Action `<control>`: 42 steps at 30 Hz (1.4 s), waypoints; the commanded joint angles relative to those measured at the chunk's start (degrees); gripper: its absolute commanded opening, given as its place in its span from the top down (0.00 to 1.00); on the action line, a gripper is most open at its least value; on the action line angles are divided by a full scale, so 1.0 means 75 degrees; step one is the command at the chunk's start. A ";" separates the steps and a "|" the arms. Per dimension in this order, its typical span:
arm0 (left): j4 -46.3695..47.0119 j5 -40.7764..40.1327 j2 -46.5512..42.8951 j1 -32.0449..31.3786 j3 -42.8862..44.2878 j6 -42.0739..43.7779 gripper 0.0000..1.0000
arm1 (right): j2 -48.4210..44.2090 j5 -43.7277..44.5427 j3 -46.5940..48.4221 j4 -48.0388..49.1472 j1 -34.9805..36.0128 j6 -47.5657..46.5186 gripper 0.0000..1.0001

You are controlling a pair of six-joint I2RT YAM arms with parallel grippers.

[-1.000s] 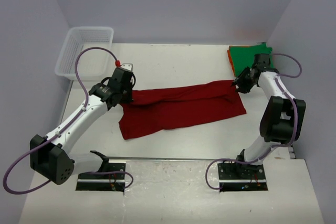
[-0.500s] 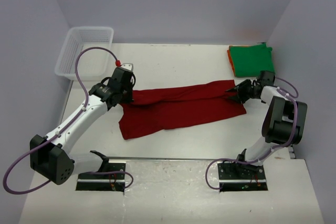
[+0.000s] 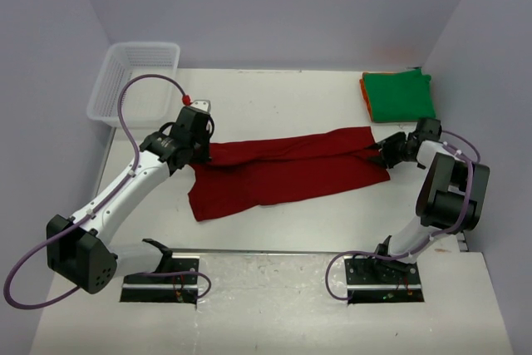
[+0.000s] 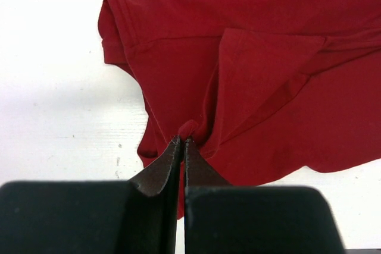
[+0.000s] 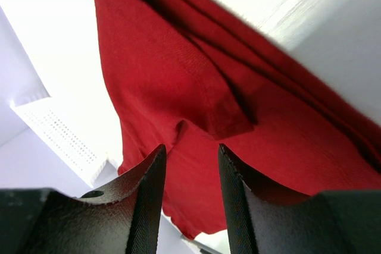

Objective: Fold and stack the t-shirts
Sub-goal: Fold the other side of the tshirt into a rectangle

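Far left corner of the tabletop [image 3: 283,106]: white mesh basket [image 3: 133,81].

Left fingers [image 3: 202,151] are clamped tight on a small bunch of the dark red t-shirt [image 3: 283,172] at its left end. The shirt lies stretched across mid-tabletop, rumpled, with loose lengthwise folds.

Right fingers [image 3: 386,155] stand partway apart at the shirt's right edge, holding nothing I can make out.

Back right: green t-shirt [image 3: 401,96] folded on top of the orange t-shirt [image 3: 364,82].

I read this as mid-fold with the right grasp pending. Next, close on that edge, then lift both ends together.

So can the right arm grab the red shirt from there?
Probably yes. The right gripper sits open at the right edge of the red shirt, with nothing in between.
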 commanded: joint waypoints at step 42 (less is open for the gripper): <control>0.0475 0.0637 -0.0115 -0.0026 0.0552 0.0258 1.00 | 0.0971 0.0654 0.1233 -0.1308 -0.0007 -0.0298 0.86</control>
